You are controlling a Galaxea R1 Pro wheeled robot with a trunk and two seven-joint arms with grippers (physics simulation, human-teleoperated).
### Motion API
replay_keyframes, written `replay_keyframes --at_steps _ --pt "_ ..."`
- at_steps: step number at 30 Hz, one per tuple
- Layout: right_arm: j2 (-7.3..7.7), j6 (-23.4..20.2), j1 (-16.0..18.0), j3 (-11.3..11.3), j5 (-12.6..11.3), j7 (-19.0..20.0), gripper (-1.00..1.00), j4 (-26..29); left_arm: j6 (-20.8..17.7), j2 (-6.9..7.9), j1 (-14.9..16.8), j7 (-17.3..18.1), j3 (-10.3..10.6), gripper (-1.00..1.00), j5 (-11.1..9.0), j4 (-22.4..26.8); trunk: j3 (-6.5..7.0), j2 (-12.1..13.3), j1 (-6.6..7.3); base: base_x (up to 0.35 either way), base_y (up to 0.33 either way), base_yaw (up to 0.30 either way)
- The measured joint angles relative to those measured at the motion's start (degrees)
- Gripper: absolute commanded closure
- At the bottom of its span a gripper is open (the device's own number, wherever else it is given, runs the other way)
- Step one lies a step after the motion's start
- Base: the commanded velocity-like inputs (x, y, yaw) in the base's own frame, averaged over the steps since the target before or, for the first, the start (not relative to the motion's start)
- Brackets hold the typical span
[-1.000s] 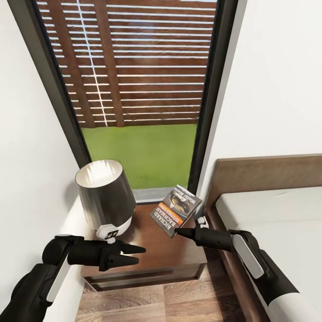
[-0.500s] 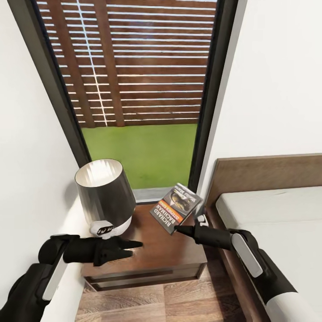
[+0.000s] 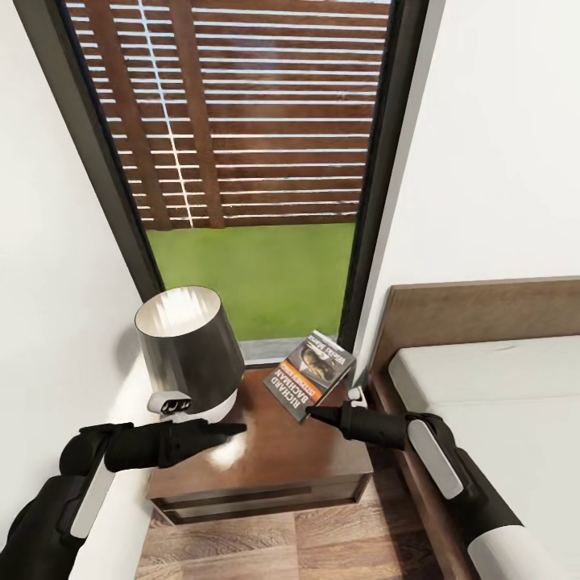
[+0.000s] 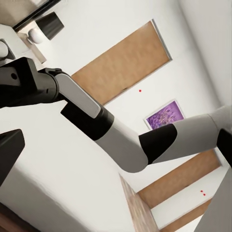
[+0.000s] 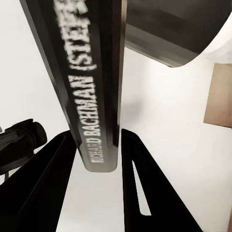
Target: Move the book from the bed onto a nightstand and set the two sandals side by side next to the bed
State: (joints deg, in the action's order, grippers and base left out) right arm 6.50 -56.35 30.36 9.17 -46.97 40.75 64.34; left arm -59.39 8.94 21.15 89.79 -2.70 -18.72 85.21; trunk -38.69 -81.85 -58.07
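Right hand (image 3: pixel 310 415) clamps the book (image 3: pixel 309 374) by its lower edge, holding it tilted above the nightstand (image 3: pixel 274 459) surface. Left hand (image 3: pixel 229 429) hovers over the surface's front, fingers wide open. Lamp (image 3: pixel 189 350) behind it; bed (image 3: pixel 499 387) to the right, window (image 3: pixel 242 161) beyond.

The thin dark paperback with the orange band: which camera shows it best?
The head view: the thin dark paperback with the orange band shows its whole cover, held tilted above the dark-brown wooden nightstand by the right end effector. The right wrist view gives just its spine lettering close up, between the fingers.
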Motion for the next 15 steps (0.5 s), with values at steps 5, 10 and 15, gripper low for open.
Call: replay_keyframes --at_steps 5,10,15 --pt "-0.34 0.02 0.03 -0.01 0.0 -0.36 1.0 0.0 0.0 -0.14 0.0 0.0 -0.14 -1.0 -0.24 0.27 0.0 0.0 0.0 0.0 0.0 0.0" --pt "-0.42 0.05 0.03 -0.04 -0.04 -0.43 1.0 0.0 0.0 -0.3 0.0 0.0 -0.02 -1.0 -0.14 0.34 0.0 0.0 0.0 0.0 0.0 0.0" --pt "-0.45 0.04 0.01 -0.07 -0.06 -0.47 1.0 0.0 0.0 -0.94 0.0 0.0 0.16 -1.0 0.04 0.33 0.0 0.0 0.0 0.0 0.0 0.0"
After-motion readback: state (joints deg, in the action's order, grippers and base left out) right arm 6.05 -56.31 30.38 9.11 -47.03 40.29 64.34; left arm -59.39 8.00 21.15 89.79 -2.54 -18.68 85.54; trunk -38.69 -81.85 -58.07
